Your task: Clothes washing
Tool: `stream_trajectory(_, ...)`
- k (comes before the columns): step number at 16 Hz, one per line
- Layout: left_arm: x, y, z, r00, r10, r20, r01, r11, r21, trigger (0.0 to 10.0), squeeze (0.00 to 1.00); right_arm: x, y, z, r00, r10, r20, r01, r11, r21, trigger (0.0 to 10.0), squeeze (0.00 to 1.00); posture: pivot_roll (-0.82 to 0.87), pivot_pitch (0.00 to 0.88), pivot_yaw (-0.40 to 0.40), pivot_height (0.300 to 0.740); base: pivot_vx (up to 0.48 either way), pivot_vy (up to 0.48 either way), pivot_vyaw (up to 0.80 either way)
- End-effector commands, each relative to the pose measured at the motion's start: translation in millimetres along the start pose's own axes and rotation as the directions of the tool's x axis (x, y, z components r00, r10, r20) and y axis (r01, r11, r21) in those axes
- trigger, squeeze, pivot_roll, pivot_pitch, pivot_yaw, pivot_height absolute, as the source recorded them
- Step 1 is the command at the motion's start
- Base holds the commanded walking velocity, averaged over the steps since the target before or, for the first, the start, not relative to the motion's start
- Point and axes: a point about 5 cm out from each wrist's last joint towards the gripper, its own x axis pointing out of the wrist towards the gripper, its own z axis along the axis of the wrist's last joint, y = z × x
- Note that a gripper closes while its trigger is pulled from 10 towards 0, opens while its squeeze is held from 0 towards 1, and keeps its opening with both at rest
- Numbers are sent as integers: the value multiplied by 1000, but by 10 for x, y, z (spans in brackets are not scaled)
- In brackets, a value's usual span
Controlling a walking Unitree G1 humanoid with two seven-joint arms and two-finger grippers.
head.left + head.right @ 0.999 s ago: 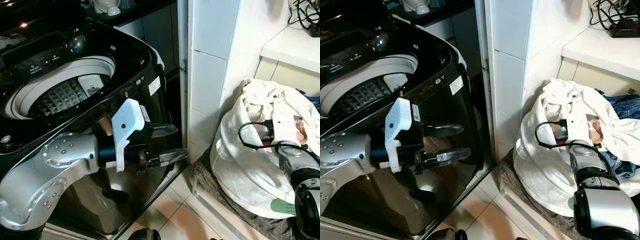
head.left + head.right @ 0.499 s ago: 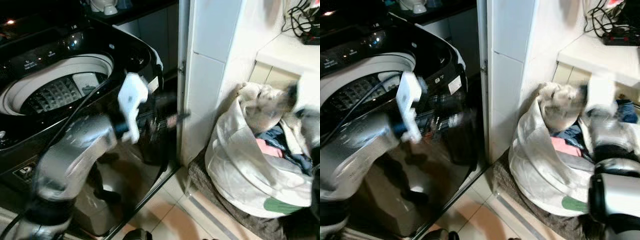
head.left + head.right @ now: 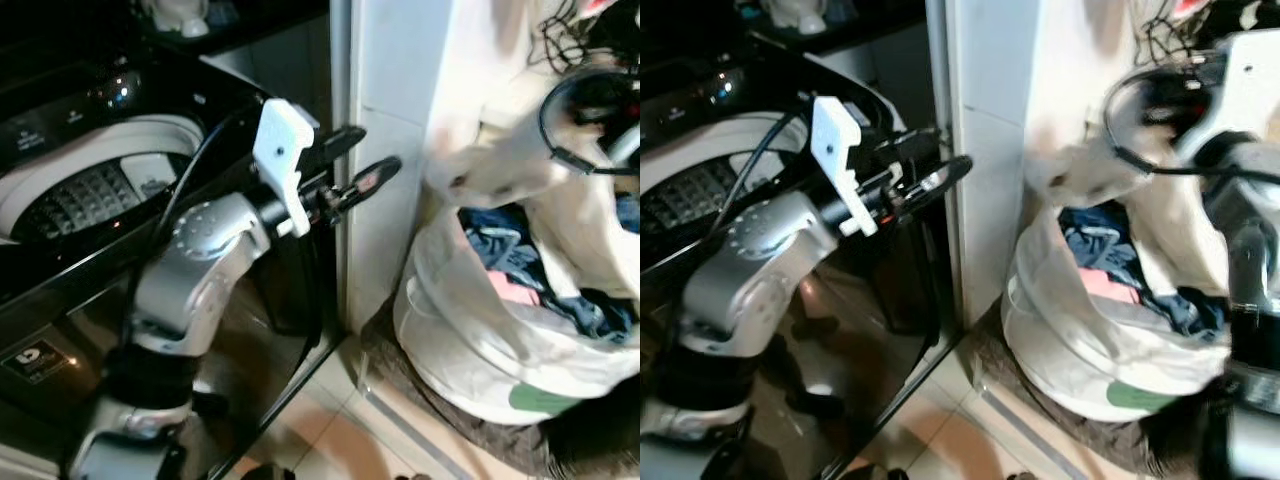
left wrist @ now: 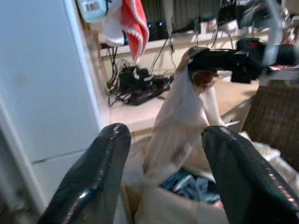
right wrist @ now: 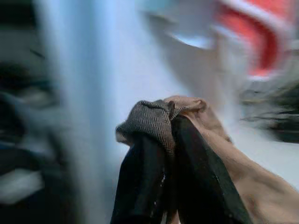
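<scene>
Nearest, the left claw [image 3: 362,165] hangs in front of the washing machine [image 3: 90,200], its two black fingers [image 4: 96,172] spread apart and holding nothing, aimed toward the laundry bag [image 3: 500,340] on the floor beside the tiled pillar [image 3: 395,150]. Farther off, the right claw [image 4: 219,63] is raised above the bag with its fingers pinched together on a pale garment [image 4: 180,126], whose bunched top edge sits clamped between the tips while the rest trails down into the bag's mouth. The head views are blurred on that side, so the cloth's lower end probably is not yet free of the blue and pink clothes [image 3: 520,275] beneath it.

To do this lift well, the right arm should rise until the hem clears the bag, then swing across to the open drum [image 3: 95,190], well apart on the robot's left, keeping the grip tight so nothing slips. The left claw could gather the dangling tail to stop it snagging on the machine's rim.
</scene>
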Motion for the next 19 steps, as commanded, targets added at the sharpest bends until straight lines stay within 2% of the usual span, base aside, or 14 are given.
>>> stream_trajectory(1, 12, 32, 72, 999, 8, 35, -8, 1000, -1, 10000, 1000, -31, 150, 134, 996, 79, 44, -81, 995, 59, 0, 0, -89, 0, 67, 740, 0, 0, 0)
stream_trajectory(2, 56, 11, 139, 995, 1, 102, 2, 999, -34, 10000, 1000, -67, 381, 243, 967, 223, 122, -242, 956, 165, 0, 0, -95, 0, 60, 740, 0, 0, 0)
stream_trajectory(4, 78, 18, 210, 986, 8, 168, 4, 998, -68, 10000, 1000, -114, 495, 262, 933, 323, 157, -354, 901, 251, 0, 0, -95, 0, 54, 740, 0, 0, 0)
stream_trajectory(6, 94, 6, 292, 973, -5, 232, 21, 998, -67, 10000, 1000, -204, 659, 288, 865, 454, 215, -502, 797, 335, 0, 0, -96, 0, 40, 740, 0, 0, 0)
stream_trajectory(7, 100, -15, 314, 968, -19, 250, 40, 996, -77, 10000, 1000, -229, 698, 299, 847, 478, 233, -532, 768, 356, 0, 0, -97, 0, 36, 740, 0, 0, 0)
stream_trajectory(8, 115, -59, 327, 964, -39, 263, 55, 997, -54, 10000, 1000, -268, 763, 302, 815, 518, 261, -580, 713, 394, 0, 0, -100, 0, 28, 740, 0, 0, 0)
stream_trajectory(9, 134, -103, 294, 966, -51, 252, 61, 998, -30, 10000, 0, -293, 820, 275, 792, 548, 267, -608, 672, 424, 0, 0, -100, 0, 22, 740, 0, 0, 0)
stream_trajectory(10, 149, -114, 241, 975, -41, 219, 41, 999, 5, 10000, 0, -311, 865, 258, 777, 571, 267, -625, 646, 438, 0, 0, -101, 0, 20, 740, 0, 0, 0)
stream_trajectory(12, 146, -109, 135, 986, -27, 164, 24, 999, 24, 10000, 0, -347, 944, 266, 743, 611, 274, -661, 604, 445, 0, 0, -100, 0, 14, 740, 0, 0, 0)
stream_trajectory(14, 133, -96, 140, 983, -25, 179, 25, 1000, 7, 10000, 0, -360, 957, 271, 737, 617, 276, -666, 593, 453, 0, 0, -99, 0, 11, 740, 0, 0, 0)
stream_trajectory(15, 125, -79, 143, 983, -17, 185, 20, 1000, -10, 4549, 0, -360, 958, 272, 738, 617, 274, -664, 592, 457, 0, 0, -100, 0, 10, 740, 0, 0, 0)
stream_trajectory(16, 122, -49, 139, 983, 2, 184, -1, 1000, -9, 0, 0, -367, 958, 276, 737, 618, 273, -664, 588, 462, 0, 0, -99, 0, 9, 740, 0, 0, 0)
stream_trajectory(19, 109, -29, 144, 980, 8, 198, -4, 1000, -19, 0, 0, -378, 963, 273, 737, 621, 265, -662, 585, 469, 0, 0, -100, 0, 8, 740, 0, 0, 0)
